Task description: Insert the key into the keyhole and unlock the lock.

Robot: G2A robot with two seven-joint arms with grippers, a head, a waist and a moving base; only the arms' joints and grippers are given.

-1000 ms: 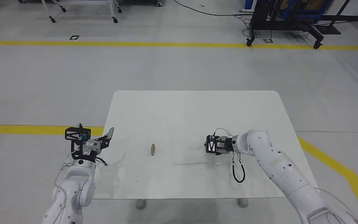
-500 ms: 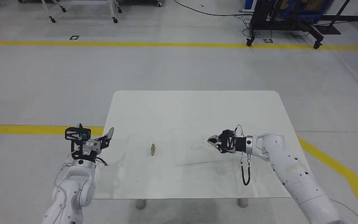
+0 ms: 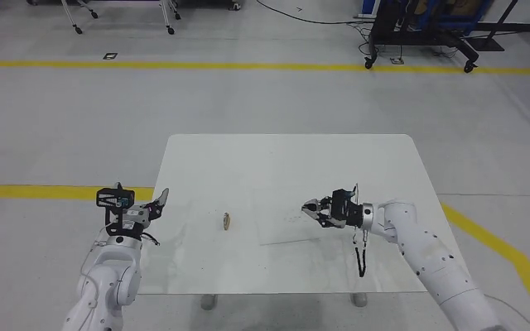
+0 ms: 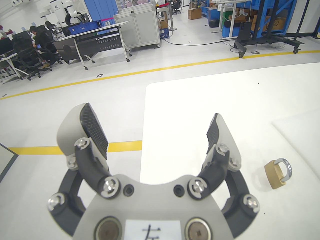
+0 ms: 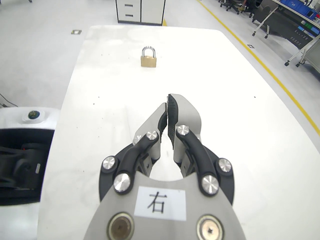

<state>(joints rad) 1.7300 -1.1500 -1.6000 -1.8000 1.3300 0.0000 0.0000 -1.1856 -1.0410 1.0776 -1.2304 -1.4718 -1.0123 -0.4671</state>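
Brass padlock (image 5: 149,58) stands upright on the white table (image 3: 290,157), shackle up. It is likely dense, rigid and slick, best gripped across its flat faces. Well apart from it, the right gripper (image 5: 167,103) is clenched; whether it pinches the key, I cannot tell. On the padlock's opposite side, the left gripper (image 4: 152,126) gapes empty.
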